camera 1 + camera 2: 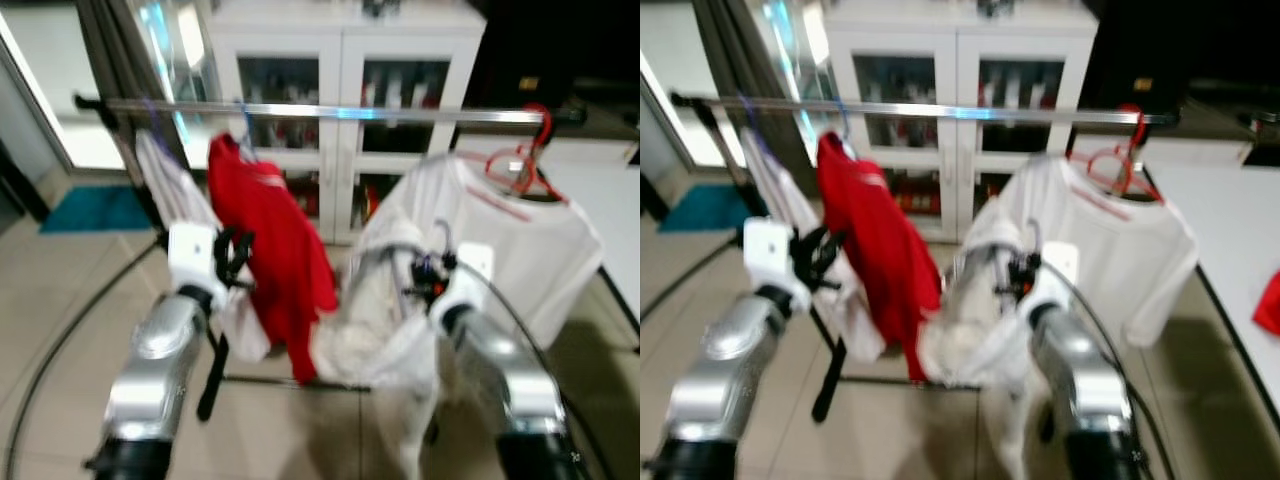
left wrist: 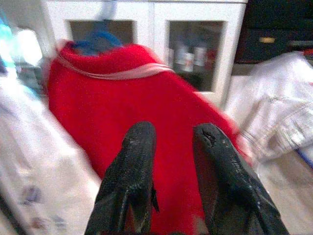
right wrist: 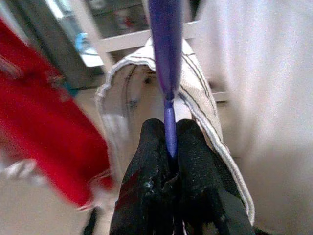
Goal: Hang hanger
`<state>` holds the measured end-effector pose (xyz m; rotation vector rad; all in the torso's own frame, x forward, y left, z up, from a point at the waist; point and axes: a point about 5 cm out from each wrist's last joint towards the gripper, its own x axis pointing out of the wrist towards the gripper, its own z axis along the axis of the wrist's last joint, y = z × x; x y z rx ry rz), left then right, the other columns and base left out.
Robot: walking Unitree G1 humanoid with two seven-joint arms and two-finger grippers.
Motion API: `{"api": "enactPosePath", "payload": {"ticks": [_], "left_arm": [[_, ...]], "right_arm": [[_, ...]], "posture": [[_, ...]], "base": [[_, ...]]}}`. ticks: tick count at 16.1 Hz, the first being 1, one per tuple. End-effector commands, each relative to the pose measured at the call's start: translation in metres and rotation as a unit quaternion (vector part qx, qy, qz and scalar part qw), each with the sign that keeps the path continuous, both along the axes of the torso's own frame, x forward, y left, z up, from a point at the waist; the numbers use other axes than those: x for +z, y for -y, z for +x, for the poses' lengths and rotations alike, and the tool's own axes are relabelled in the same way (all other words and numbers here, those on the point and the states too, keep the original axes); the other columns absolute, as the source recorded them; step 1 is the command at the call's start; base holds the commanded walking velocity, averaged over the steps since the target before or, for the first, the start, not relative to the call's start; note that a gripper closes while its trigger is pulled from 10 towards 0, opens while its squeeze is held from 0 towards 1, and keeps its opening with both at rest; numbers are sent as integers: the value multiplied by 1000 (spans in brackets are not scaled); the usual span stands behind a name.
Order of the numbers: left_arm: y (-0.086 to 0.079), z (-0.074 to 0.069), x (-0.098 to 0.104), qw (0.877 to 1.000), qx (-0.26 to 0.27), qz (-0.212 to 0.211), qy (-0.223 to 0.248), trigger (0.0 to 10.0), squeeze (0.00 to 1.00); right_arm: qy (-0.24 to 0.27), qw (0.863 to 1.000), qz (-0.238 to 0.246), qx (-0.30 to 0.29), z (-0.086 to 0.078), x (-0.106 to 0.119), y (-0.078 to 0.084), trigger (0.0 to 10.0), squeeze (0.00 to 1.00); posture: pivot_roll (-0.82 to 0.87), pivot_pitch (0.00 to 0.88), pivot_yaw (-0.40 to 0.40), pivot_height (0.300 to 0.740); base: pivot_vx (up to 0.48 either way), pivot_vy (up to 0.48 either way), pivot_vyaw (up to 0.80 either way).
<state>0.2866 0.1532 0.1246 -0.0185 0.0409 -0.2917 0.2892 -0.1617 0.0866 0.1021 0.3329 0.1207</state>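
A metal rail (image 1: 400, 114) runs across in front of me. On it hang a white garment (image 1: 175, 195), a red garment (image 1: 275, 240) on a blue hanger (image 2: 95, 40), and a white shirt (image 1: 540, 245) on a red hanger (image 1: 525, 165). My right gripper (image 3: 169, 132) is shut on the purple hanger (image 3: 166, 58), which carries a cream garment (image 1: 380, 300). It holds them below the rail, between the red garment and the white shirt. My left gripper (image 2: 173, 132) stands open just in front of the red garment, with nothing between its fingers.
A white cabinet with glass doors (image 1: 340, 60) stands behind the rail. To the right is a white table (image 1: 1230, 220) with a red item (image 1: 1268, 305) at its edge. The rack's black foot (image 1: 210, 385) rests on the tiled floor. A teal mat (image 1: 95, 208) lies far left.
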Motion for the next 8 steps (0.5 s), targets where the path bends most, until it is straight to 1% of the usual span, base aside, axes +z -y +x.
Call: {"api": "enactPosePath", "payload": {"ticks": [1,6,8], "left_arm": [[-6,1,4,1000,9,5,8,10000,0],[-7,-2,2,1000,5,10,7,10000,0],[-7,-3,1,1000,1,20,8,10000,0]], "right_arm": [[44,999,6,0,8,18,-2,10000,0],[52,999,1,5,12,21,-4,10000,0],[56,998,-1,6,13,23,-3,10000,0]], "posture": [[19,7,2,740],[24,8,-9,740],[25,9,-11,740]], "base": [[364,0,0],[364,0,0],[364,0,0]]}}
